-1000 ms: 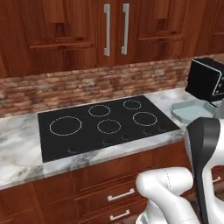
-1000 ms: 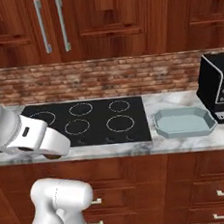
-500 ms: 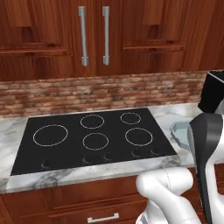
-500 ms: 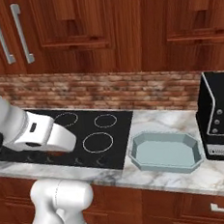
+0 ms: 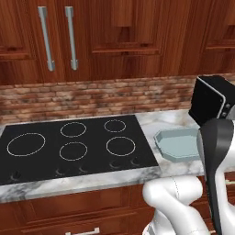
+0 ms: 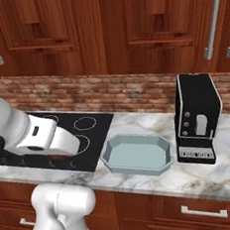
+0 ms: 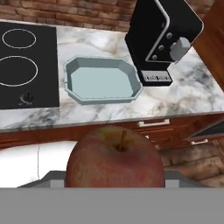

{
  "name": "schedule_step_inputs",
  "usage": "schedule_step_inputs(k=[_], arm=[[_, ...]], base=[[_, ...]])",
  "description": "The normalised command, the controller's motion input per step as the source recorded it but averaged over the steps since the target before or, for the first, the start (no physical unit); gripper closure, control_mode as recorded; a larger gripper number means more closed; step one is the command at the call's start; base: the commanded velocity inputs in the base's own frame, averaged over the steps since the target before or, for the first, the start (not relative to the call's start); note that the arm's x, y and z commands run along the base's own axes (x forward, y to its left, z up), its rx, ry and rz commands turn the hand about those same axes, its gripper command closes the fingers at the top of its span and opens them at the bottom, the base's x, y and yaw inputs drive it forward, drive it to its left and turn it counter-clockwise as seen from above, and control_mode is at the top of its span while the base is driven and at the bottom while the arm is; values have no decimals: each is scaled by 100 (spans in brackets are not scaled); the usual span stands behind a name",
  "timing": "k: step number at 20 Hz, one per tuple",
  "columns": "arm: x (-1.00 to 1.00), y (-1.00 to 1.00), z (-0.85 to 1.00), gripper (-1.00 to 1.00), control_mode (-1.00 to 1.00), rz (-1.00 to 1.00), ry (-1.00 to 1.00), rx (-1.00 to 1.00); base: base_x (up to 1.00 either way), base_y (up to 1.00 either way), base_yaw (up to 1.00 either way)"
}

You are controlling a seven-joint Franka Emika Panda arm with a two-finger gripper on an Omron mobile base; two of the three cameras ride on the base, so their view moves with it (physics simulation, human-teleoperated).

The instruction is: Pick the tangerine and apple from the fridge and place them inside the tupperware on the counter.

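We see the apple (image 7: pixel 116 164) with smooth, speckled red skin; the tupperware (image 6: pixel 136 155) matt pale plastic; the bench (image 6: pixel 222 169) polished veined marble; the cooktop (image 5: pixel 69 147) glossy black glass; rough brick backsplash (image 5: pixel 92 96); varnished wood cabinets (image 5: pixel 124 36) with brushed-metal handles (image 5: pixel 46 39).

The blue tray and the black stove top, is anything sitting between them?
Nothing sits there. In the right base view, a bare strip of marbled counter lies between the tupperware and the cooktop.

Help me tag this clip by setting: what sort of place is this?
A rendered home kitchen: a black cooktop set into a marbled counter, wooden cabinets over a brick backsplash, and a black countertop appliance.
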Motion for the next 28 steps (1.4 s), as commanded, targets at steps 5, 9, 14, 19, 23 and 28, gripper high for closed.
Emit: schedule_step_inputs(k=[5,9,14,19,23,28], arm=[[0,0,0,100,100,0,0,0],[0,0,0,100,100,0,0,0],[56,-21,-23,100,-100,2,38,24],[22,-16,-62,100,-100,11,52,9],[16,-11,-61,100,-100,10,9,20],[36,-10,-60,100,-100,13,-3,11]], base=[[38,-41,-1],[62,-3,0],[0,0,0],[0,0,0],[0,0,0],[0,0,0]])
